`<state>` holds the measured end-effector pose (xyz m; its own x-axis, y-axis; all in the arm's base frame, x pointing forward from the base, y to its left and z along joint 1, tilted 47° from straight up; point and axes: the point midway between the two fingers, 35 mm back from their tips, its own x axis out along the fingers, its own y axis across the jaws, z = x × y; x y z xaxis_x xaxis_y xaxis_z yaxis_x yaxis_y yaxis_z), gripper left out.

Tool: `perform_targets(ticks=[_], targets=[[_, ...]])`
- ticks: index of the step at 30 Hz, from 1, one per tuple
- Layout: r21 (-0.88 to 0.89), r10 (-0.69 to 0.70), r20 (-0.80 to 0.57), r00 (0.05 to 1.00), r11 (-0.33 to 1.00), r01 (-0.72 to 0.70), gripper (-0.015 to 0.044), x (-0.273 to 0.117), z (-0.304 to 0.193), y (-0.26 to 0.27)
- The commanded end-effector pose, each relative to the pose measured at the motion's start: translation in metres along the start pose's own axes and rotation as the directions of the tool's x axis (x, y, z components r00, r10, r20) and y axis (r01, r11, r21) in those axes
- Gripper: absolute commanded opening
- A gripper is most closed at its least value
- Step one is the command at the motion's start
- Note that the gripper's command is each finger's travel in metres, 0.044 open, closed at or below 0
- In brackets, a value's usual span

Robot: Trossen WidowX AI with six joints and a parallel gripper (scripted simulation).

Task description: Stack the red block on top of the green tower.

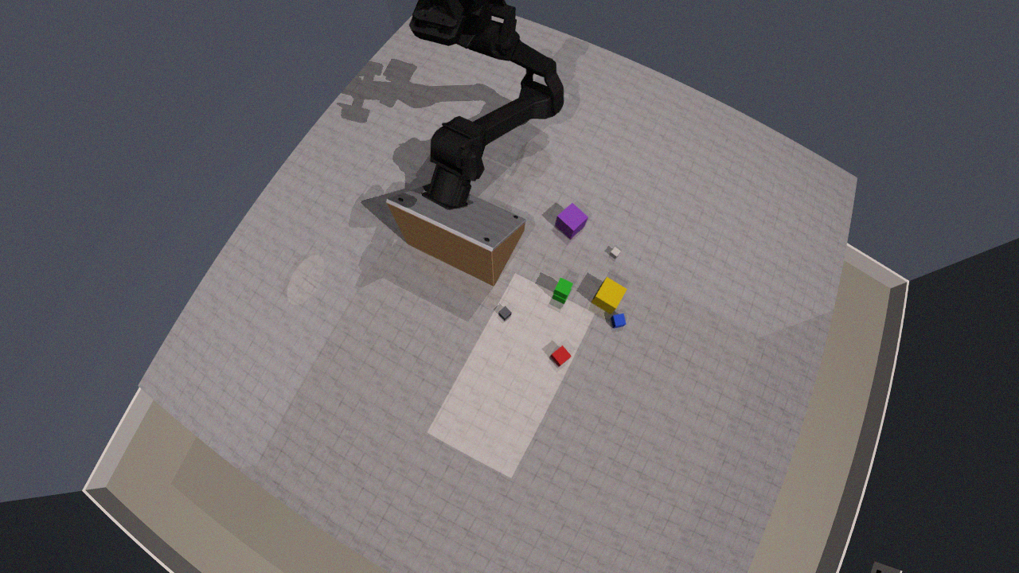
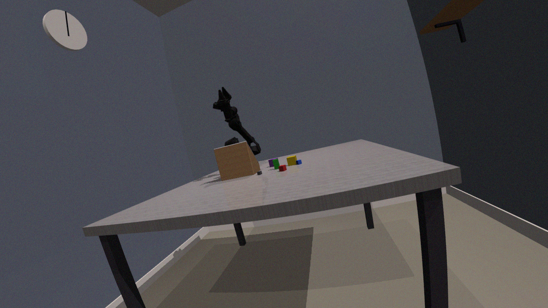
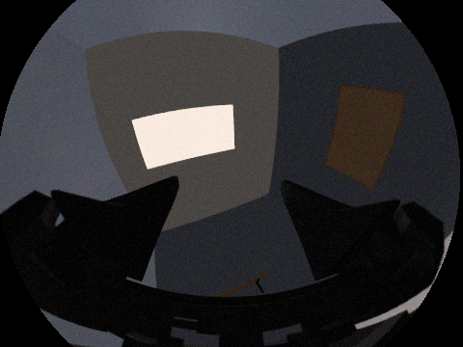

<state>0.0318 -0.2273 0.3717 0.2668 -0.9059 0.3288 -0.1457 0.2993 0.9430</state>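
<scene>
Reaching comes first: gripper open, empty, seemingly pointing up, should swing down square over red block, well clear of green tower.

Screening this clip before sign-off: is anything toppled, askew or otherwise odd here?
Nothing toppled: the green tower stands upright and the red block lies apart from it. One oddity: the gripper is open, empty, pointing up toward the ceiling, far from the blocks.
</scene>
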Motion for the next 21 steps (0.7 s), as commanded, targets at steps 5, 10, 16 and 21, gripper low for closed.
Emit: perform_targets(ticks=[5,10,16,21], targets=[[-0.106,-0.210,-0.118,0.971,0.974,0.198,0.0440,0.035,-0.018,-0.042],[-0.185,-0.333,-0.192,0.923,0.936,0.299,0.0440,0.053,-0.034,-0.071],[-0.296,-0.483,-0.293,0.825,0.866,0.402,0.0440,0.065,-0.060,-0.114],[-0.400,-0.596,-0.377,0.709,0.795,0.456,0.0440,0.067,-0.086,-0.151]])
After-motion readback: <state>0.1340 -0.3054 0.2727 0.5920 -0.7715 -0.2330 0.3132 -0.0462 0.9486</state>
